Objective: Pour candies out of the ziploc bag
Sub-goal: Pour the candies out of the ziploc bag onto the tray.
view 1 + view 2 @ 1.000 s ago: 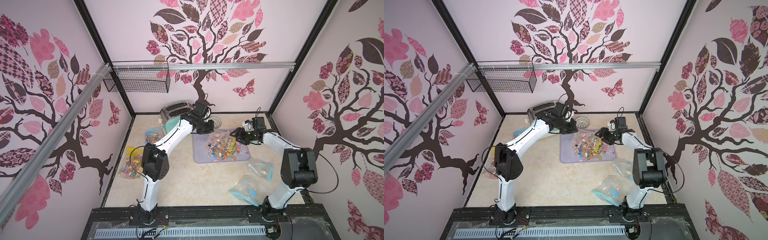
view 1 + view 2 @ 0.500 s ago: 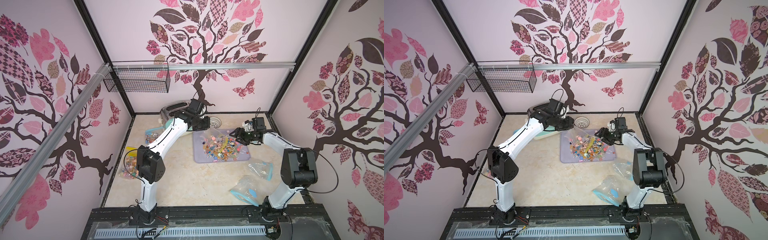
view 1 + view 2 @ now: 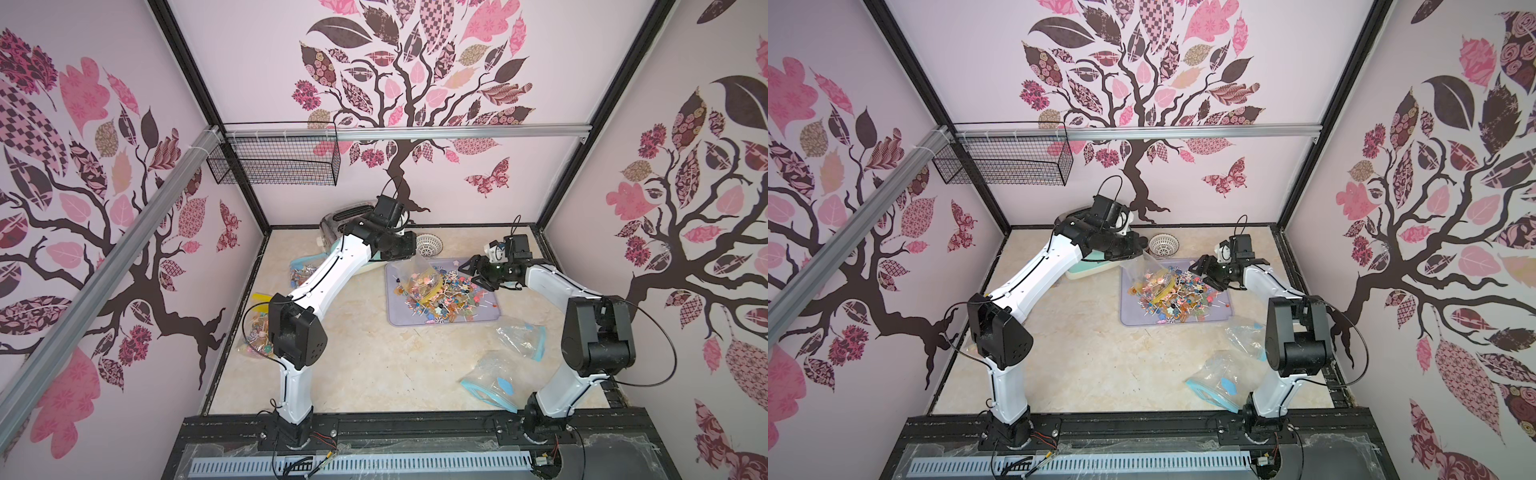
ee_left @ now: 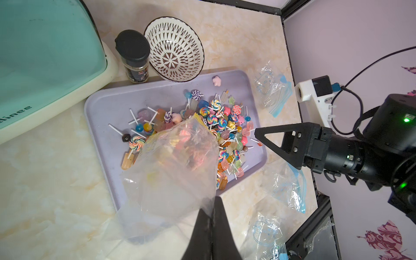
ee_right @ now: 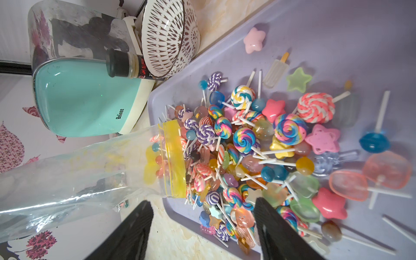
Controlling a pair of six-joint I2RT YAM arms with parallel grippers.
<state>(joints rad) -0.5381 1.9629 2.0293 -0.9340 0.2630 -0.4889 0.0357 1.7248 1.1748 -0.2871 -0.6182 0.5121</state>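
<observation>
Left gripper [image 4: 211,210] pinches the ziploc bag [image 4: 175,171] shut-jawed — candies [image 5: 247,139] heaped on tray [image 4: 108,126]; right gripper [image 5: 202,201] wide apart, empty

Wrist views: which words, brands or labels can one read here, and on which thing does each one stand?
"Belinee": on the mint-green side of the toaster, seen whole in the right wrist view.
"elinee": the same brand in the left wrist view, its first letter cut off by the picture's edge.
Label of the small black-lidded jar: too small and blurred to read.
</observation>
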